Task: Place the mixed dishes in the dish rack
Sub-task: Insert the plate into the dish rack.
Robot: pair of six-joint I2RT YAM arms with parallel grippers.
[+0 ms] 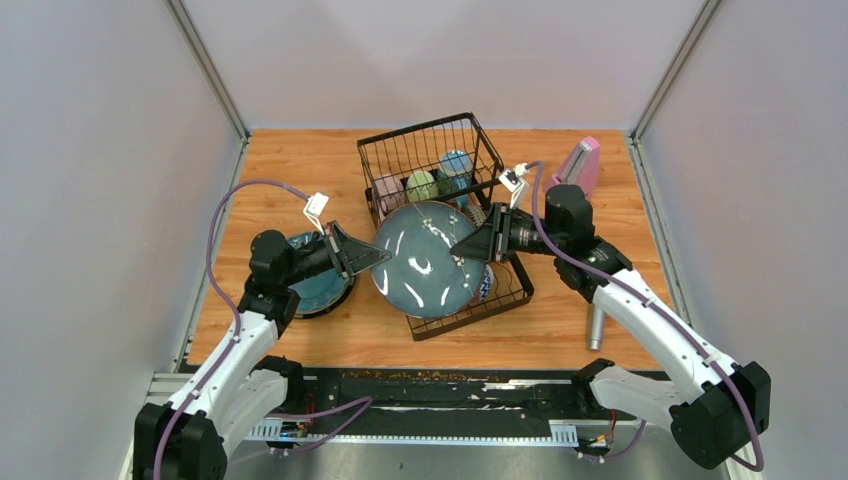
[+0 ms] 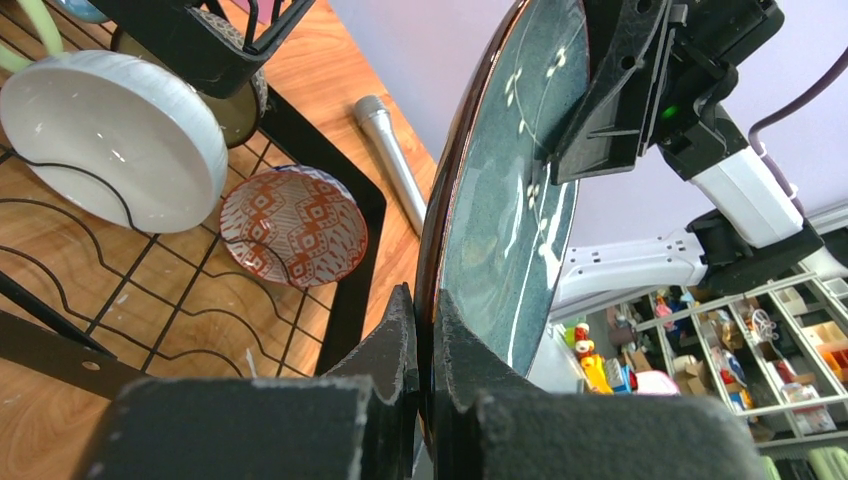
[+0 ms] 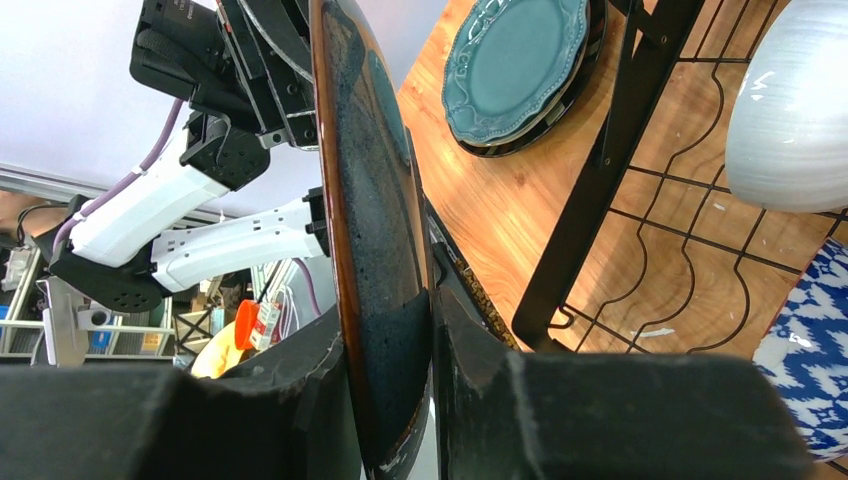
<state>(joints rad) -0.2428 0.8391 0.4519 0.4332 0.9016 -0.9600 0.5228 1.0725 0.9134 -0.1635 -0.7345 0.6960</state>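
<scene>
A large dark blue-grey speckled plate (image 1: 430,262) (image 2: 510,200) (image 3: 375,200) hangs roughly flat over the low tray of the black wire dish rack (image 1: 470,320). My left gripper (image 1: 380,255) (image 2: 428,330) is shut on its left rim. My right gripper (image 1: 458,245) (image 3: 388,310) straddles the opposite rim with its jaws slightly apart. A white bowl (image 2: 110,130) and a red patterned bowl (image 2: 293,225) rest in the tray. Pink (image 1: 388,188), green (image 1: 421,185) and blue (image 1: 455,163) mugs stand in the basket section. More plates (image 1: 320,290) (image 3: 515,65) lie stacked under my left arm.
A silver microphone (image 1: 595,328) (image 2: 392,160) lies on the wooden table right of the rack. A pink metronome (image 1: 580,165) stands at the back right. Grey walls close in both sides and the back.
</scene>
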